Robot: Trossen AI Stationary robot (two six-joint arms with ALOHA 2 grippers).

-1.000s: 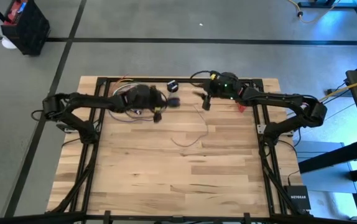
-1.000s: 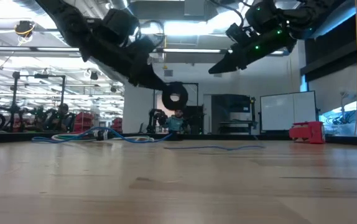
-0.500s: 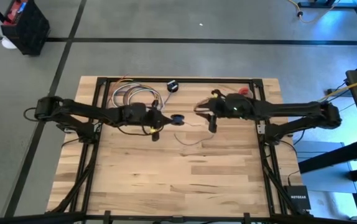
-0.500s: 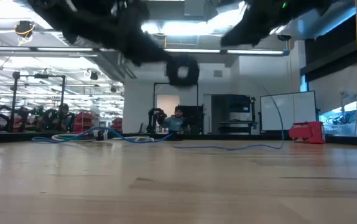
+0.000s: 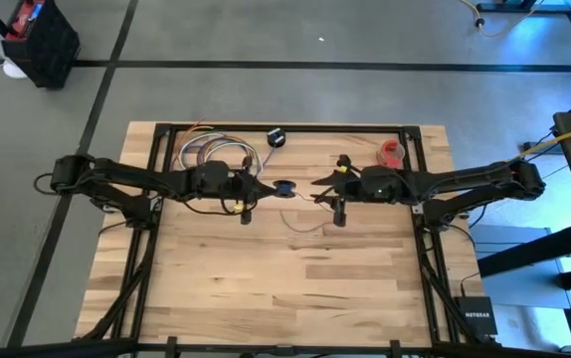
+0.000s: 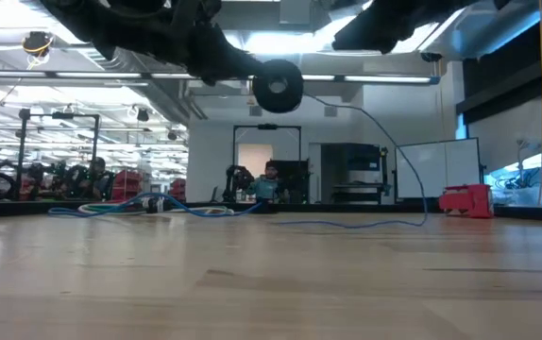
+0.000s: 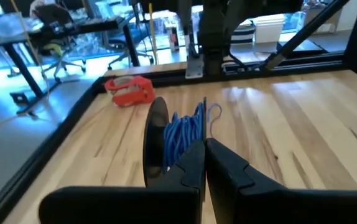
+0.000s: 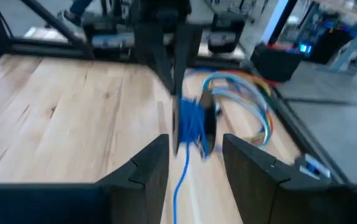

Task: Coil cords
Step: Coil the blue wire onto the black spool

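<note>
The cords are one thin blue cord, partly wound on a small black spool (image 5: pixel 284 187) that hangs in the air over the table's far middle. From the spool (image 6: pixel 278 85) the free cord (image 6: pixel 398 151) arcs down to the tabletop, where its end (image 5: pixel 305 225) lies loose. My left gripper (image 5: pixel 269 187) is shut on the spool (image 7: pixel 178 134). My right gripper (image 5: pixel 317 183) faces it from the right, open. In the right wrist view its fingers (image 8: pixel 194 155) stand apart with the spool (image 8: pixel 194 124) just ahead and the cord (image 8: pixel 178 186) running down between them. My left gripper pinches the thin black side disc (image 7: pixel 204 115) of the spool at its rim, between the two fingers. The fingers come nearly level from the table's left. The spool is lifted clear of the table, its axis level, with the free cord hanging from it in a slack arc.
A bundle of coloured cables (image 5: pixel 211 151) lies at the far left of the table, a red tape roll (image 5: pixel 392 152) at the far right, and a small black part (image 5: pixel 276 137) at the far edge. The near half of the wooden table (image 5: pixel 285 288) is bare.
Both grippers have come away from the far edge toward the table's middle and risen, and now face each other. The left one has carried the spool up with it. The cord, which lay flat on the table, is drawn up into an arc, its end still on the wood.
</note>
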